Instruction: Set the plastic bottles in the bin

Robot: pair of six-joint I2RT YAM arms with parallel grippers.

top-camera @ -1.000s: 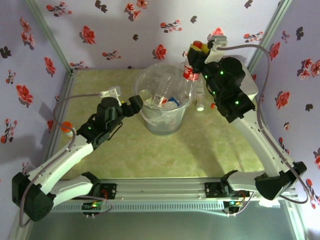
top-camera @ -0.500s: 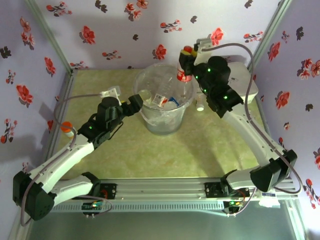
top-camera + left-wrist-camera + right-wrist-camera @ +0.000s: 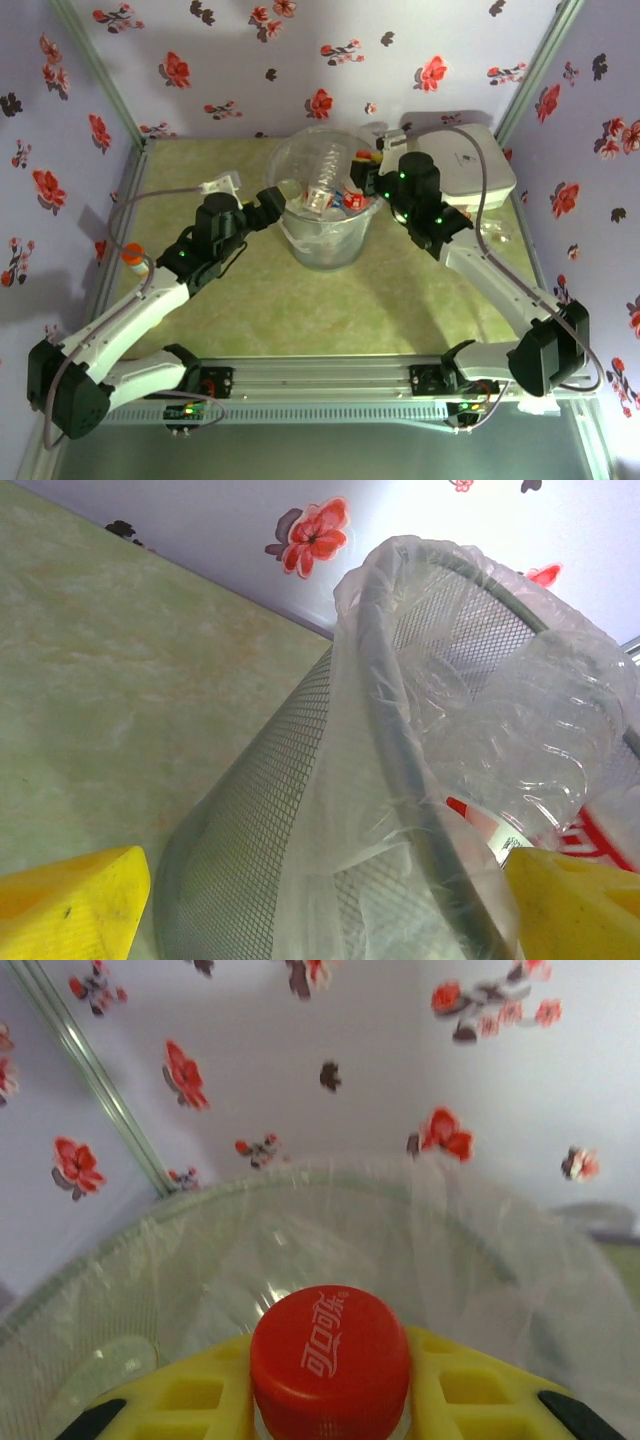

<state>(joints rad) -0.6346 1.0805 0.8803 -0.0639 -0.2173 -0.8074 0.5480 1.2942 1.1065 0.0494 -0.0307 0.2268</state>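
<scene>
The round translucent bin (image 3: 322,245), lined with a clear bag, stands at the middle back of the table. Several clear plastic bottles (image 3: 322,188) lie inside it. My right gripper (image 3: 361,184) hangs over the bin's right rim, shut on a bottle with a red cap (image 3: 330,1360). That cap sits between the yellow fingers (image 3: 470,1385), with the bin's bagged rim (image 3: 300,1182) just ahead. My left gripper (image 3: 268,203) is at the bin's left rim, open. In the left wrist view, its yellow fingertips (image 3: 70,905) stand wide apart on either side of the mesh wall (image 3: 250,830). A red-white labelled bottle (image 3: 482,822) shows through the bag.
A white rounded lidded box (image 3: 470,160) sits at the back right, just behind my right arm. A small orange-capped bottle (image 3: 132,255) lies by the left wall. A small clear object (image 3: 497,233) rests near the right wall. Floral walls close in three sides.
My right arm has swung down and left from above the white box, carrying the red-capped bottle over the bin's mouth. The left arm has stayed at the bin's rim.
</scene>
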